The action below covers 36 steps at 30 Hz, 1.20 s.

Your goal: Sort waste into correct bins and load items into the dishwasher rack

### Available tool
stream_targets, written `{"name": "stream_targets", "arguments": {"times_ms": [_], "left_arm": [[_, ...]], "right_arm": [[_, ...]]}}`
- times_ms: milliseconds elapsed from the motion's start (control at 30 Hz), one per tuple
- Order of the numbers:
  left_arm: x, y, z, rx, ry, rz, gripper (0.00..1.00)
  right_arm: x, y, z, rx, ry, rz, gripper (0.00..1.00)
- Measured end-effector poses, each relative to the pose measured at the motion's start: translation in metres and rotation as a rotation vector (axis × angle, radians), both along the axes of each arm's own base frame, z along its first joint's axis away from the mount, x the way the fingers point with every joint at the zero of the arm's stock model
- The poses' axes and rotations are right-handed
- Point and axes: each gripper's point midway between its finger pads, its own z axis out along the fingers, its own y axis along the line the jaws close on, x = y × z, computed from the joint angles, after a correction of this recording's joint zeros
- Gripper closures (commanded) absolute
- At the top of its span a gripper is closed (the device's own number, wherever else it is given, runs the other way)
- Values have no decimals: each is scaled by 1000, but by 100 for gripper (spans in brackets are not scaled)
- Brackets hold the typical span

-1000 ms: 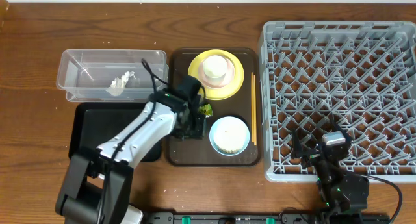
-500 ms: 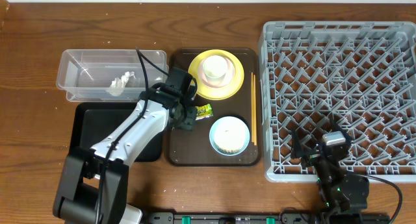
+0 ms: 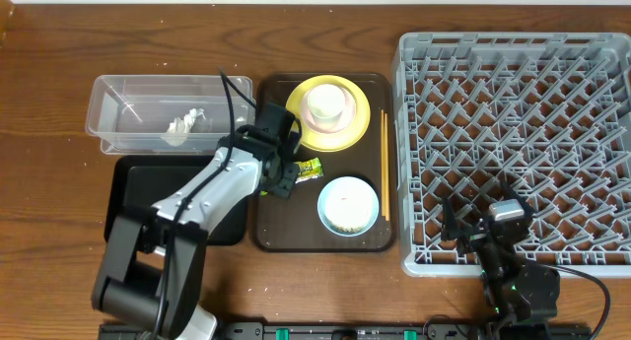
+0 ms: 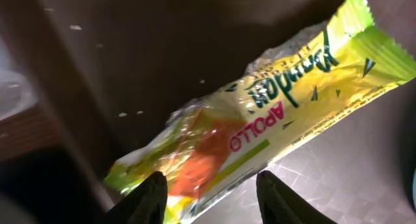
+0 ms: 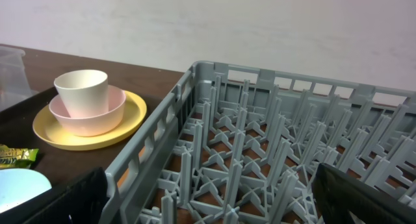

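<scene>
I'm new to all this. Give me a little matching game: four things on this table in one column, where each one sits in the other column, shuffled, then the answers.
Things
1. crumpled tissue
2. white cup
3. snack wrapper
4. chopsticks

Places
A. inside the pink bowl on the yellow plate
B. along the right edge of the brown tray
C. in the clear tub
D. flat on the brown tray, near the blue bowl

Pairs: 1-C, 2-A, 3-D, 4-B

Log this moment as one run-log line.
phase: wrapper pickup | left tool: astride wrapper end on tray, grip unclear | right tool: open, above rack edge | rack: empty
</scene>
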Motion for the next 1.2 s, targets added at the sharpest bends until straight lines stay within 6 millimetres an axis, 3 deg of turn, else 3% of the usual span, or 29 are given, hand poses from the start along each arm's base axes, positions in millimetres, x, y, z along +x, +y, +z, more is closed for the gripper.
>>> {"name": "stream_targets", "arguments": {"times_ms": [400,533,733,833,1067,1200], "left_arm": [[-2,-6,-15,-18,36,-47,53],[-1,-7,-15,-19,35,-49,74],[-2,-7,-15,-21,37,-65,81],[-3,-7,-15,-24,42,-50,94],[-4,-7,-14,-40,55,44,94],[0,-9,1,-60,19,67,94]], "right_arm": [[0,0,0,0,0,0,2],[0,0,0,0,0,0,1],[0,0,0,0,0,0,1],[0,0,0,0,0,0,1],[0,0,0,0,0,0,1],[0,0,0,0,0,0,1]]}}
